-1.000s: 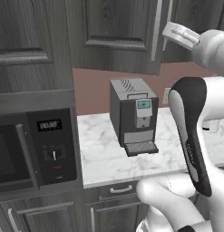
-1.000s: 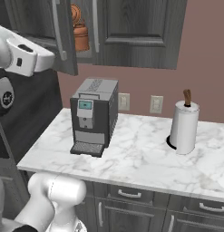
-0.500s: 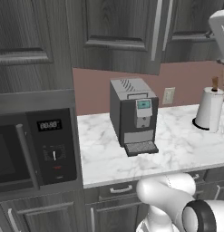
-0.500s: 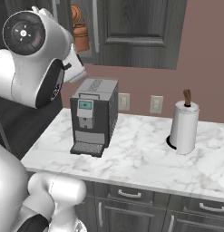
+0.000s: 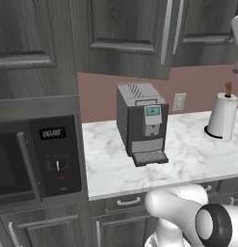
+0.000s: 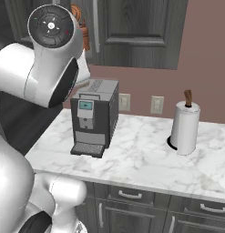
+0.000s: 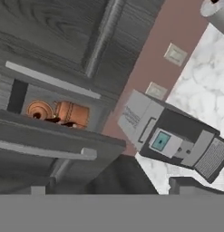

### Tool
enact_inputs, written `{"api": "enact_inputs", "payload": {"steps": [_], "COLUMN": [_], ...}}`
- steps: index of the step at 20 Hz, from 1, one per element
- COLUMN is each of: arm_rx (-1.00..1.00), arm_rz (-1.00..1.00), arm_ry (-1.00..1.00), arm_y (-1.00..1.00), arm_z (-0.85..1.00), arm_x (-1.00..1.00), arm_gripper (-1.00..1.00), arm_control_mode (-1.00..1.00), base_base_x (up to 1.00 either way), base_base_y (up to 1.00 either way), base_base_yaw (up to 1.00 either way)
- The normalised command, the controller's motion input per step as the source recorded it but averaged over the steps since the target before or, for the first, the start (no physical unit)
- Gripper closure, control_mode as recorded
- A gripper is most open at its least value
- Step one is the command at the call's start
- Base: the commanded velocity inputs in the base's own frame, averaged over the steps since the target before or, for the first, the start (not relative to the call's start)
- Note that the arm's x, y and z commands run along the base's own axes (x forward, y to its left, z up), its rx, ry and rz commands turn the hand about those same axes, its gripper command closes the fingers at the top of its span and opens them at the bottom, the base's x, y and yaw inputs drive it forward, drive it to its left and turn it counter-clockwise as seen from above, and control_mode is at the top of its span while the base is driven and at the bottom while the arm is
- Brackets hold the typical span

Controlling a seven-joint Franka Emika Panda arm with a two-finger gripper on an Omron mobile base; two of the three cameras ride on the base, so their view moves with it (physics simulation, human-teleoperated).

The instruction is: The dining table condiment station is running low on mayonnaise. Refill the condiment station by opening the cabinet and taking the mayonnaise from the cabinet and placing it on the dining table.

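Mayonnaise cannot be made out in any of the pictures; the cabinet [image 7: 63, 108] stands open in the hand view, its door [image 7: 54, 147] swung out with a long silver bar handle [image 7: 45, 151] along it; inside on the shelf sits a copper-brown kettle [image 7: 63, 114], and nothing else in the opening is clear enough to name; the same kettle [image 6: 82, 32] peeks out beside the arm's big white joint in the right base view, up in the cabinet [image 6: 93, 27] above the coffee machine.

Whether the jaws are open or closed cannot be told, since the finger tips are not distinct in the hand view.

Below the wall cabinets a white marble surface [image 5: 188, 159] with grey veining carries a dark grey coffee machine [image 5: 141, 123] with a small blue screen; the machine stands against the reddish-brown wall, near a pale wall outlet [image 5: 178, 102]; well apart from it to the right stands an upright paper towel roll [image 5: 222, 116] on a dark base with a brown post; the right base view has the same pair, coffee machine [image 6: 93, 116] on the left and paper towel roll [image 6: 184, 125] on the right, with two outlets between them on the wall; a built-in microwave [image 5: 36, 154] sits left of the surface in the left base view; low drawer fronts [image 6: 132, 195] with short curved handles run under the marble.
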Motion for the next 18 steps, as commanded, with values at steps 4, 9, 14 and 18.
{"api": "enact_inputs", "payload": {"steps": [4, 9, 14, 18], "arm_rx": [0.36, 0.33, 0.2, 0.08], "arm_rz": [0.08, 0.11, 0.13, 0.23], "arm_ry": [0.16, 0.16, 0.03, -0.15], "arm_y": [0.0, 0.0, 0.07, 0.1], "arm_z": [-0.49, -0.41, -0.16, 0.0], "arm_x": [0.14, 0.27, 0.38, 0.36], "arm_gripper": [-1.0, -1.0, -1.0, -1.0], "arm_control_mode": [-1.0, -1.0, -1.0, -1.0], "base_base_x": [0.0, 0.0, 0.0, 0.0], "base_base_y": [0.0, 0.0, 0.0, 0.0], "base_base_yaw": [0.0, 0.0, 0.0, 0.0]}}
